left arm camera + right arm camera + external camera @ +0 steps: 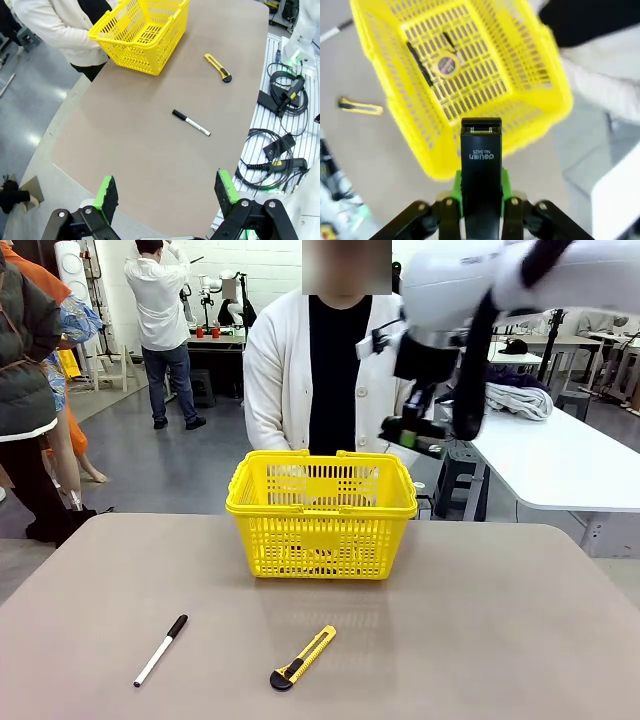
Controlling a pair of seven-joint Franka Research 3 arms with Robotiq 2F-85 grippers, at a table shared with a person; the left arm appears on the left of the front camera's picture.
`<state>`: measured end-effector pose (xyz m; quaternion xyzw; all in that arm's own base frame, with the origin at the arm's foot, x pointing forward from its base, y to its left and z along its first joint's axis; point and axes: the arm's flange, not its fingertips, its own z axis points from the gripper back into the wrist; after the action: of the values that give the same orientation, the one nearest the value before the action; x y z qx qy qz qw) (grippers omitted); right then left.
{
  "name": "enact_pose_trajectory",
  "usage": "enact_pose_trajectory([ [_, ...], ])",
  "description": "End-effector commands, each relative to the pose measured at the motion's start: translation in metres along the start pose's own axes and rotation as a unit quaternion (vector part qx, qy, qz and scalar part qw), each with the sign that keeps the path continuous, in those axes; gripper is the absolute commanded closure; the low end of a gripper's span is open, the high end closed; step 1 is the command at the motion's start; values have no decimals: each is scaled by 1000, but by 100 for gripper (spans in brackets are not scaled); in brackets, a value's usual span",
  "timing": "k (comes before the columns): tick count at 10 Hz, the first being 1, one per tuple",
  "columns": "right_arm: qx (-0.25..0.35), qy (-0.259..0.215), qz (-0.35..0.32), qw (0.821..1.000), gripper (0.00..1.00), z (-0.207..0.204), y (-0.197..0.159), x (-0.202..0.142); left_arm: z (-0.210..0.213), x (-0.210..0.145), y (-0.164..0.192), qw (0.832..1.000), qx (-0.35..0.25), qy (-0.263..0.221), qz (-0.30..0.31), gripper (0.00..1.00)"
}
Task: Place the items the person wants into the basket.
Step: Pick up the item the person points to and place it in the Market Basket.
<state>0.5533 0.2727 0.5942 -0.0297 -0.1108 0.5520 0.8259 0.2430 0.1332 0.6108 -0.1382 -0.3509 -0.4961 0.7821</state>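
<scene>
Two items already lie on the basket (470, 75) floor in the right wrist view: the round yellow-and-black tape measure (445, 65) and, just beside it, the slim black pen (420, 65), both seen through a slight blur. A second short dark streak lies near the tape, too soft to identify. The right gripper (481, 200) is clamped on the black stapler (481, 170), its green pads pressed against both sides; the stapler's lower end is cut off by the picture's bottom edge. It hangs above the basket's near rim, not inside it.

In the front view the right gripper (415, 430) sits high beside the basket's right side, in front of the person (320, 370). Motion blur smears the arm, so the stapler cannot be picked out there. The basket (322, 515) stands at the table's (500, 640) far middle, touching the edge where the person stands; its lattice wall hides most of what lies within. The person's hands are concealed behind the basket and arm.

The marker (161, 650) lies on the near left of the table, and the knife (303, 657) near the middle, both well apart from the basket.

The left gripper (167, 192) hovers over the table's corner with its jaws spread wide and nothing between them. From there the basket (145, 30) is cropped at the top edge, and the marker (191, 123) and knife (218, 67) lie on the bare surface.
</scene>
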Motion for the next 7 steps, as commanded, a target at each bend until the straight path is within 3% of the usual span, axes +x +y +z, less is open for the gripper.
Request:
enact_pose_trajectory([
  [1,19,28,43,999,67,-2,-15,39,-1,1,0,1000,4,6,7,0],
  [4,50,39,77,995,67,-31,-4,76,-1,1,0,1000,4,6,7,0],
  [7,82,39,85,992,67,-56,0,78,-1,1,0,1000,4,6,7,0],
])
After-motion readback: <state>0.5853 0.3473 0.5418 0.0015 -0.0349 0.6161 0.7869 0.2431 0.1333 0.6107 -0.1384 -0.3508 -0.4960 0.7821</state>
